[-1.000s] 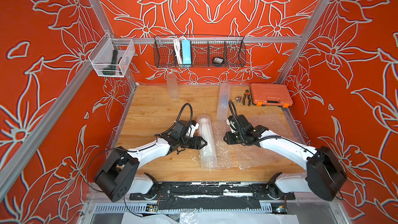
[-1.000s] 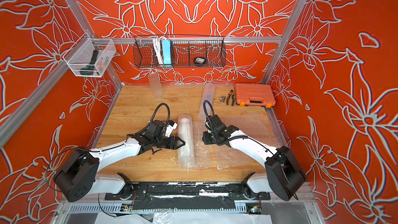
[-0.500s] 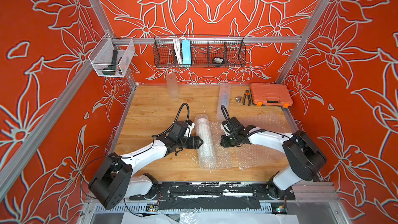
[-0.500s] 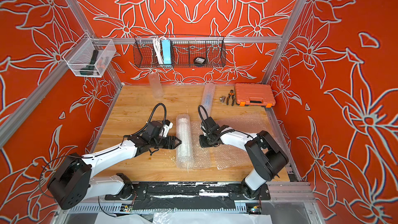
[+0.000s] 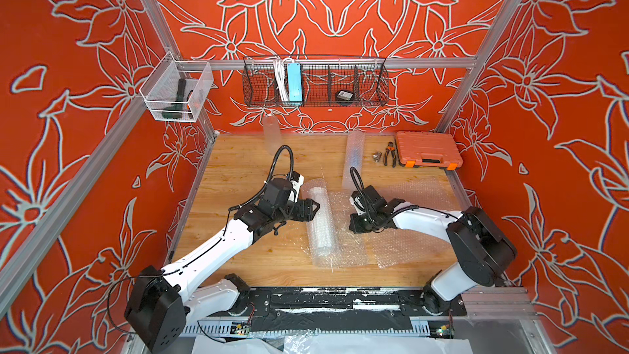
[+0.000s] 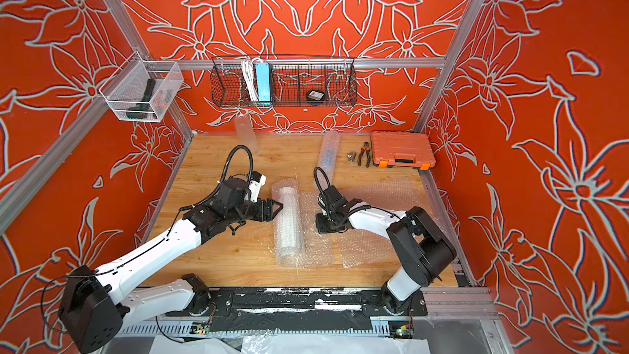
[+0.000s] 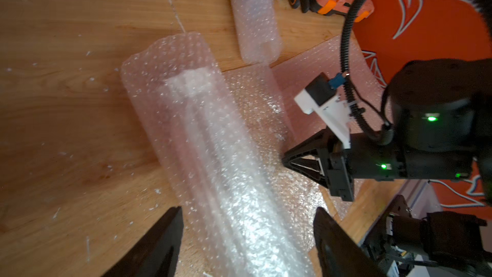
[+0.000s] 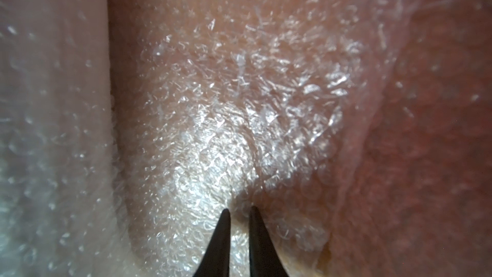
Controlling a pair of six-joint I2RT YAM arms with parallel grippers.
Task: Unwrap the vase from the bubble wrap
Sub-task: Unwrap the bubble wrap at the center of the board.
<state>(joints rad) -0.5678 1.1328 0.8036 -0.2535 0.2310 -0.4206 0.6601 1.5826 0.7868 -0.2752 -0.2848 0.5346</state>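
One bubble wrap [image 5: 320, 223] roll, vase [image 7: 191, 83] dimly showing inside, lying mid-bench [image 5: 238, 171]: right gripper [image 8: 237, 210], having shifted closer, is clenching to a slit on the loose sheet [image 8: 239, 129] beside it, left gripper [image 7: 247, 209] is gaping above the roll, so unrolling is likely beginning.

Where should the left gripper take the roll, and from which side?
Probably mid-length, jaws across its width, from the bare-wood side. The roll lies flat and long; its loose sheet spreads off the far side, where the right gripper sits nearly shut.
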